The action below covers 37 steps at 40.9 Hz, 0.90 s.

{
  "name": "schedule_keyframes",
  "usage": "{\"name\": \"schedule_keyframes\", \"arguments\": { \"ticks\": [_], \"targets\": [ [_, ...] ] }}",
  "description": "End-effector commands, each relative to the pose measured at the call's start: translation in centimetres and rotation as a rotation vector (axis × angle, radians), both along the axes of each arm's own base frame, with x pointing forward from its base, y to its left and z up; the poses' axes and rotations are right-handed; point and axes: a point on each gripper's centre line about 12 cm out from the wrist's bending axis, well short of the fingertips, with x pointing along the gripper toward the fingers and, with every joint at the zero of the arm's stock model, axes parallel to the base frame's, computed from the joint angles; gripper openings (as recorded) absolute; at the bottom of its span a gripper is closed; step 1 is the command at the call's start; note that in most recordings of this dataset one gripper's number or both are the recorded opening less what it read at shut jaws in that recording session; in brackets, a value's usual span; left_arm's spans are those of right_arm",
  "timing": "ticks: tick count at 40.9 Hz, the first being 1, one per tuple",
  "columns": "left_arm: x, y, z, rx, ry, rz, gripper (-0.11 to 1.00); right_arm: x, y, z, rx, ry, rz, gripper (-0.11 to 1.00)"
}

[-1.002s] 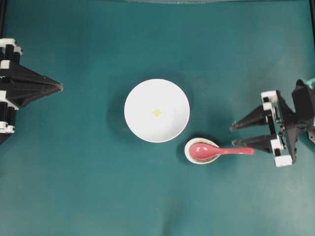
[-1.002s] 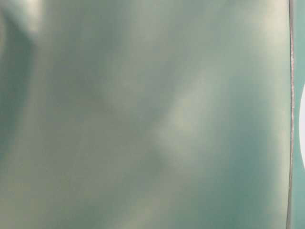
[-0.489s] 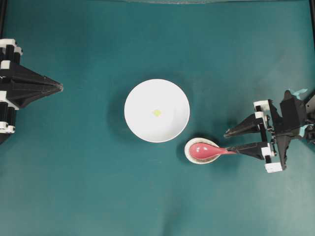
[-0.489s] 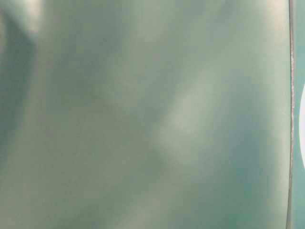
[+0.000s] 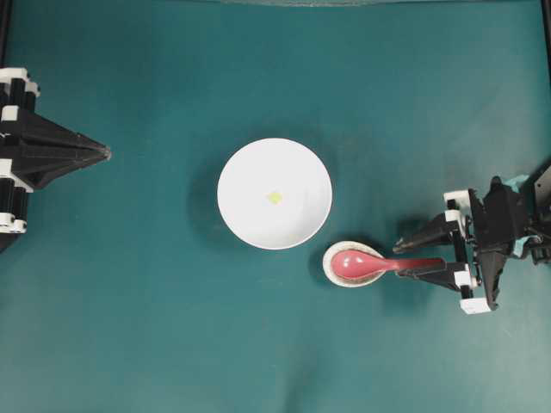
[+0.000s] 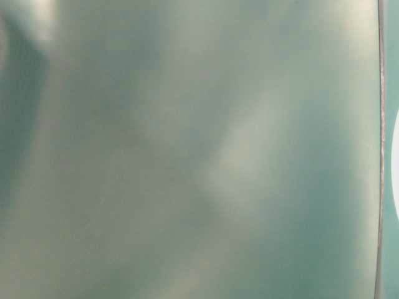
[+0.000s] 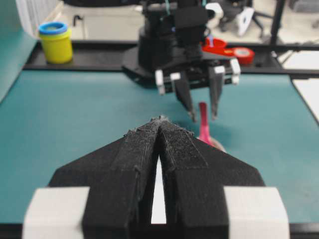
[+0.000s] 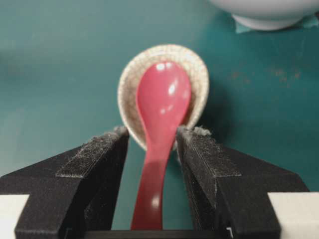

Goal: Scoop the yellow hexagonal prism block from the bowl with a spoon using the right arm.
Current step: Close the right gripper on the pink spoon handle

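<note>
The white bowl (image 5: 245, 215) stands mid-table with the tiny yellow hexagonal prism block (image 5: 275, 197) lying at its centre. Just right of and below it, the pink-red spoon (image 5: 351, 263) lies with its scoop in a speckled spoon rest (image 5: 330, 269), handle pointing right. My right gripper (image 5: 399, 260) is open. Its two black fingers straddle the spoon's handle (image 8: 155, 174), with a gap on each side of it. The right wrist view shows the scoop (image 8: 164, 94) just beyond the fingertips (image 8: 117, 137). My left gripper (image 5: 103, 153) is shut at the left edge, holding nothing.
The bowl's base (image 8: 264, 12) shows at the top right of the right wrist view. A yellow tub with a blue lid (image 7: 56, 42) and red tape rolls (image 7: 227, 50) sit beyond the table's far edge. The table-level view is a blur.
My right gripper has come down over the spoon's handle and now has it between its open fingers. The left arm, bowl and block have not moved.
</note>
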Motion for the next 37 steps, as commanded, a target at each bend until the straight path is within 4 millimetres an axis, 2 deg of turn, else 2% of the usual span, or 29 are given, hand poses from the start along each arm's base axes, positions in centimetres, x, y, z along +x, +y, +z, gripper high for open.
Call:
{"name": "schedule_keyframes", "arguments": {
  "ticks": [1,22,37],
  "targets": [
    [0.2,0.1,0.8,0.002,-0.018,0.002,-0.01,0.3,0.2,0.3,0.005,-0.019,0.001,0.51],
    [0.2,0.1,0.8,0.002,-0.018,0.002,-0.01,0.8,0.4,-1.5,-0.024,0.036,0.001,0.51],
    [0.2,0.1,0.8,0.002,-0.018,0.002,-0.01,0.8,0.4,-1.7,-0.029,0.046,0.001,0.51]
  ]
}}
